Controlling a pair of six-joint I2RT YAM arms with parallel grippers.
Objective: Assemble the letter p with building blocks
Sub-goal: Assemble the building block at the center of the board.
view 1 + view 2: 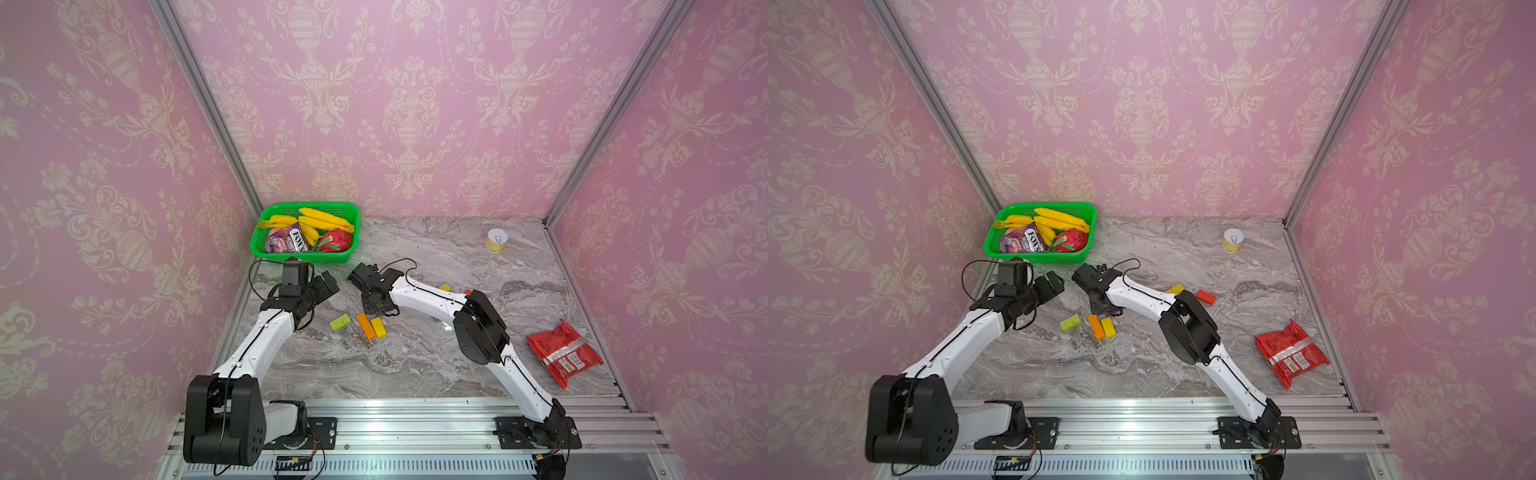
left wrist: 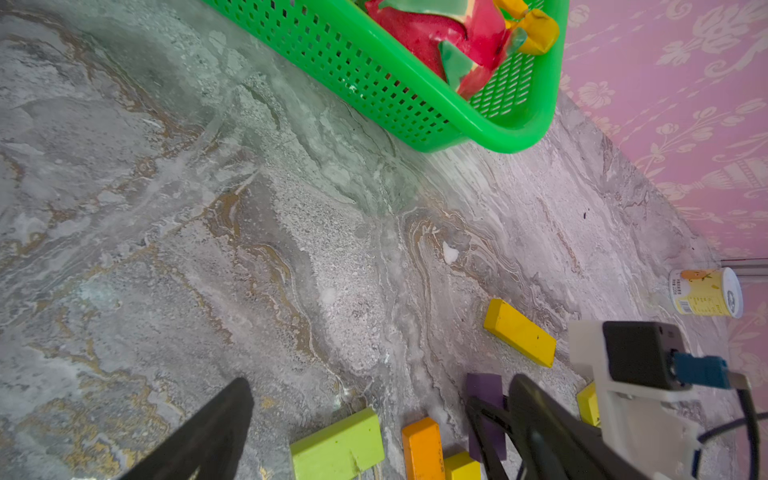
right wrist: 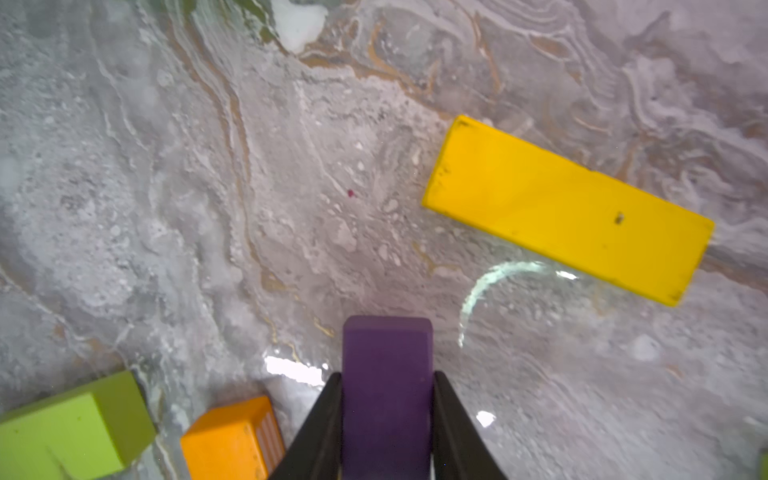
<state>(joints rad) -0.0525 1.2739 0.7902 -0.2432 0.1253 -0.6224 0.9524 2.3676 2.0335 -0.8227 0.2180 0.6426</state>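
Marble-patterned table (image 1: 415, 365) between pink walls (image 1: 415, 104) carries, around its middle, one lime block (image 1: 340, 322), one orange block (image 1: 365, 326), one red block (image 1: 1205, 297) and at least two yellow blocks (image 1: 378, 327). Right pincer (image 3: 387, 376) is clamped across the narrow sides of one purple block (image 3: 386, 353), low beside the orange one; left pincer (image 1: 327, 286) hangs spread wide, empty, nearer the left edge. These blocks look light, stiff and smooth, so gripping mid-length seems safest.

A staged robot test booth in a lab rather than a real home: pink damask wallpaper panels (image 1: 411, 104) framed by bare aluminium posts (image 1: 197, 83) box in a marble-print surface (image 1: 415, 365), with the left arm (image 1: 262, 336) and right arm (image 1: 428, 295) bolted to an aluminium rail (image 1: 415, 428).
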